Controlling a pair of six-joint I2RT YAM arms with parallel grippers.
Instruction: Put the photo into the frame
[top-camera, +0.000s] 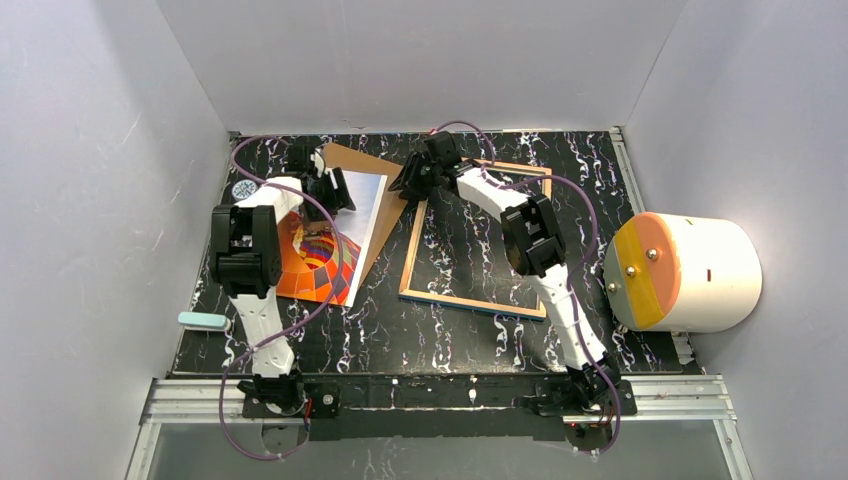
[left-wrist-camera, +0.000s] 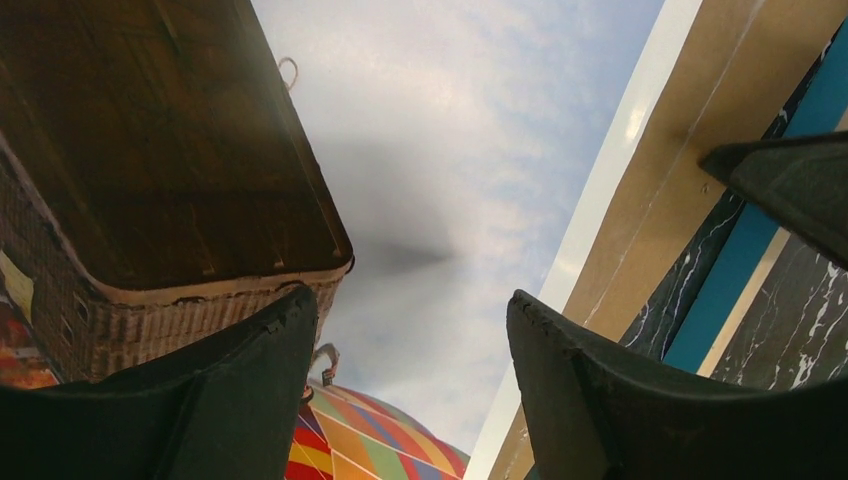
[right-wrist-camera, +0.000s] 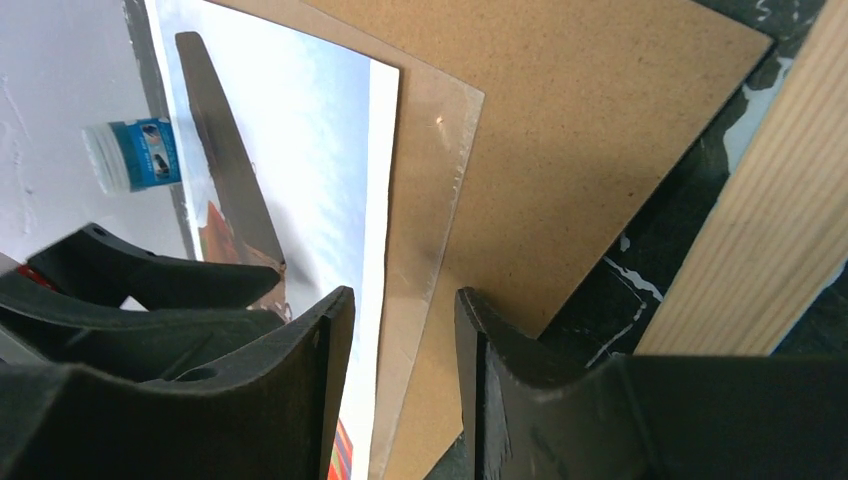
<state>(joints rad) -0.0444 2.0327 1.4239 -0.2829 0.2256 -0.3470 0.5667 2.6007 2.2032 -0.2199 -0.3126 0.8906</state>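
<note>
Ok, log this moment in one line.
photo: outside frame, on backing board | left gripper: open over photo | right gripper: open

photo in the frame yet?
No. In the top view the photo lies left of the frame, partly over the brown board, wholly outside the frame's rim.

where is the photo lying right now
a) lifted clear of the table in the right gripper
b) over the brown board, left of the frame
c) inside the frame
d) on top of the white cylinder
b: in the top view the photo lies flat over the brown board, to the left of the frame, whose opening shows only the dark table.
</note>
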